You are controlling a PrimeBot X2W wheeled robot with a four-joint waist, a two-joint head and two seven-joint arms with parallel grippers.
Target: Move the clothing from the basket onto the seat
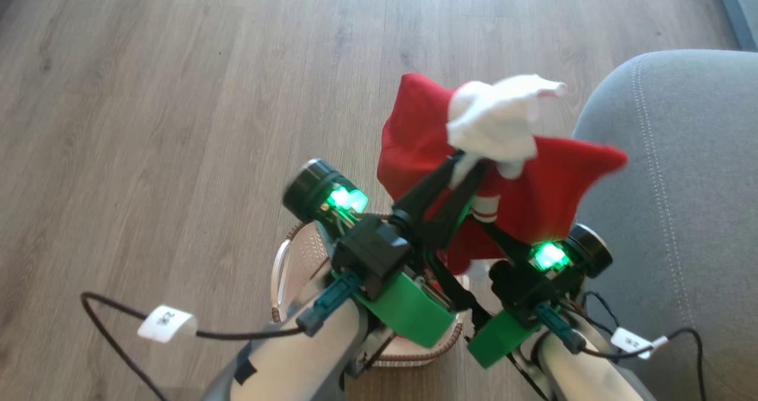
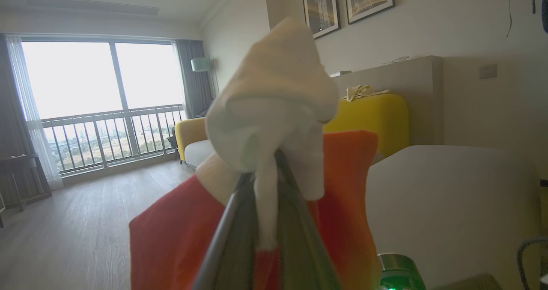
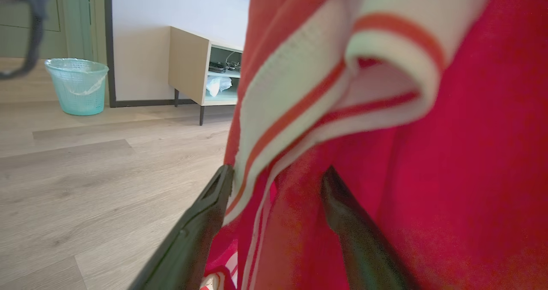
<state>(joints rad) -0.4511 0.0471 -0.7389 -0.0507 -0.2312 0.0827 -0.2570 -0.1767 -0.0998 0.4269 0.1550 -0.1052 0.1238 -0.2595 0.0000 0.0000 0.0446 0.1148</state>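
**Clothing held above the basket**

Your left gripper [image 1: 466, 165], its arm reaching up and forward, pinches the red and white clothing [image 1: 423, 130] above the basket [image 1: 294, 254], beside the seat [image 1: 681, 182]. Your right gripper [image 3: 277, 172] is spread wide, with red fabric hanging between its fingers.

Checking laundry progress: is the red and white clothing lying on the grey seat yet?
No, the clothing hangs lifted in the air, pinched in the shut left end effector, not resting on the seat.
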